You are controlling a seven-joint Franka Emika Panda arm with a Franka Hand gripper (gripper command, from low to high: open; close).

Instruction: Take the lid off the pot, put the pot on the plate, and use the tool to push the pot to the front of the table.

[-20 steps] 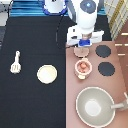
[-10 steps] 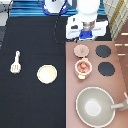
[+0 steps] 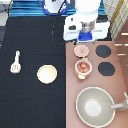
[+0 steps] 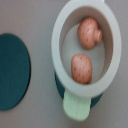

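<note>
The pinkish-tan lid [image 3: 81, 51] lies flat on the stove counter, just toward the exterior view's top from the pot [image 3: 82, 68]. The pot stands uncovered on a burner, with two small reddish pieces inside [image 4: 82, 50]; one side tab [image 4: 77, 106] shows in the wrist view. My gripper [image 3: 85, 36] hangs above the lid, apart from it, holding nothing that I can see. The cream-yellow plate [image 3: 47, 74] rests on the black table [image 3: 30, 100] at the pot's left. The cream-white spatula [image 3: 16, 61] lies at the far left.
A large grey sink basin with a tap sits on the stove counter [image 3: 120, 85] at the exterior view's bottom right. Two bare black burners [image 3: 103, 51] [image 3: 106, 69] lie at the pot's right.
The gripper has drawn back toward the exterior view's top, away from the lid. Lid, pot, plate and spatula have stayed in place.
</note>
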